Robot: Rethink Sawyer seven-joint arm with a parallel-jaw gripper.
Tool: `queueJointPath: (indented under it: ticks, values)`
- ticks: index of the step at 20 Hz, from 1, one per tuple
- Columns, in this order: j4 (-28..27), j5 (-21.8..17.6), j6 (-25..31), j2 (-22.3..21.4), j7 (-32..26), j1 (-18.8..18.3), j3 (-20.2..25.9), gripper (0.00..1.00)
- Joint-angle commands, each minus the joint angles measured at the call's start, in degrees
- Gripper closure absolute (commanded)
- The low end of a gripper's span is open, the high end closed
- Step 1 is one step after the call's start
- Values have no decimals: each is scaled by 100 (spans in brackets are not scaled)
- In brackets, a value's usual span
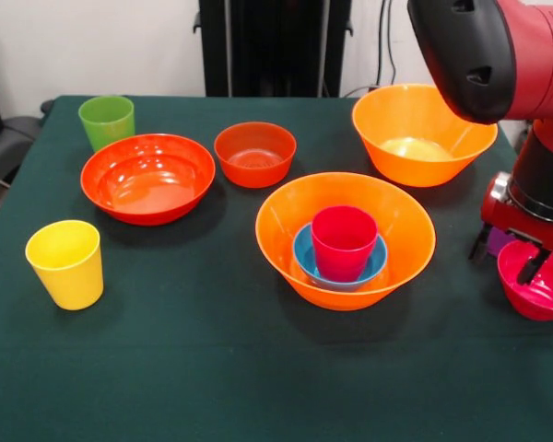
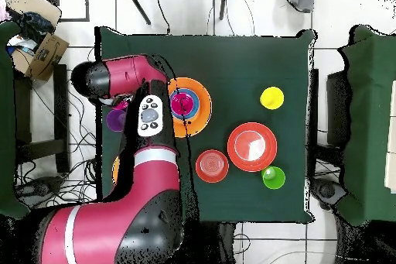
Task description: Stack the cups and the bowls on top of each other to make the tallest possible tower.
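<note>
Tower [image 1: 344,241] so far: a crimson-pink cup [image 1: 343,241] sits in a blue bowl [image 1: 304,258], nested inside a large orange bowl [image 1: 286,230] on the green table [image 1: 212,368]. Behind that bowl to its right stands the second large orange bowl [image 1: 422,133]; behind to its left, a small red-orange bowl [image 1: 254,154] and a wide red-orange bowl [image 1: 147,178]. Farther left are the green cup [image 1: 107,122] and yellow cup [image 1: 65,263]. To the tower's right the gripper [image 1: 533,267] reaches into a magenta bowl [image 1: 535,293]; its fingers are wide apart. No writing is readable.
</note>
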Motion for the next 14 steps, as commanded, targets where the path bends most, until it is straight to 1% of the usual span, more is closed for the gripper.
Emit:
queueJointPath:
  ticks: [1,6,10,14]
  values:
    - [142,-454,-306,97,-1128,-198,457,0]
    - [518,-493,-587,9,-1484,-392,730,0]
    - [690,-527,-755,26,-1744,-568,967,0]
    - [1120,-488,-915,-53,-1985,-806,1316,0]
